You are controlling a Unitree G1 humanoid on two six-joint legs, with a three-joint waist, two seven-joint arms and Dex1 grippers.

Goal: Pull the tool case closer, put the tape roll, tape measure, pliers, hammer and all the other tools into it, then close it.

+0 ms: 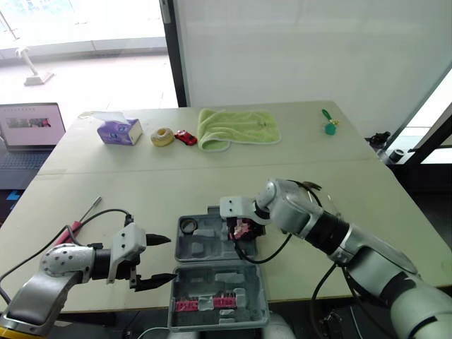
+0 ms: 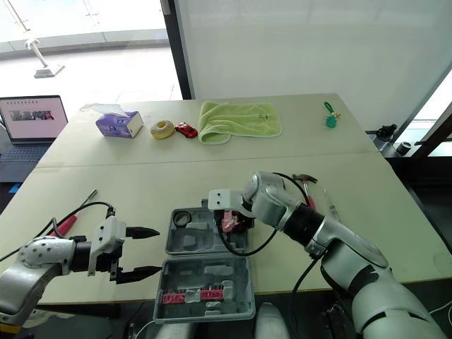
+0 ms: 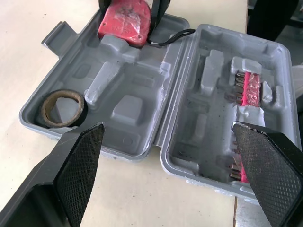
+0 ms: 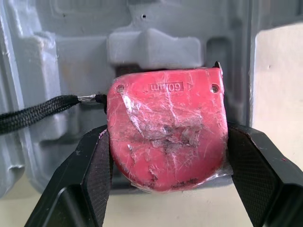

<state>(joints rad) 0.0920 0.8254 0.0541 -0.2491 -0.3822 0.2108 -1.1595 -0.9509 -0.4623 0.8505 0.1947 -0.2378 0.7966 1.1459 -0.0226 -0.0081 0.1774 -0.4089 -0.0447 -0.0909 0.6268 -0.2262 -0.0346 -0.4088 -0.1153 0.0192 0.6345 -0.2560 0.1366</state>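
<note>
The grey tool case point(image 1: 212, 244) lies open near the table's front edge, its lid point(image 1: 219, 282) toward me with a red bit strip point(image 1: 205, 304). A dark tape roll point(image 3: 61, 108) sits in the tray's left corner pocket. My right gripper point(image 4: 166, 132) is shut on the red tape measure point(image 1: 244, 228), holding it low over the tray's right end, with its black strap point(image 4: 38, 113) trailing. My left gripper point(image 1: 169, 259) hangs open just left of the case, nothing between its fingers. A red-handled screwdriver point(image 1: 74, 227) lies at the left; a hammer point(image 2: 307, 182) lies behind my right arm.
Along the back of the table stand a purple tissue box point(image 1: 119, 131), a yellow roll point(image 1: 162, 137), a red toy car point(image 1: 186, 137), a green towel point(image 1: 238, 127) and a small green item point(image 1: 329, 126). A laptop point(image 1: 28, 127) sits off the table's left.
</note>
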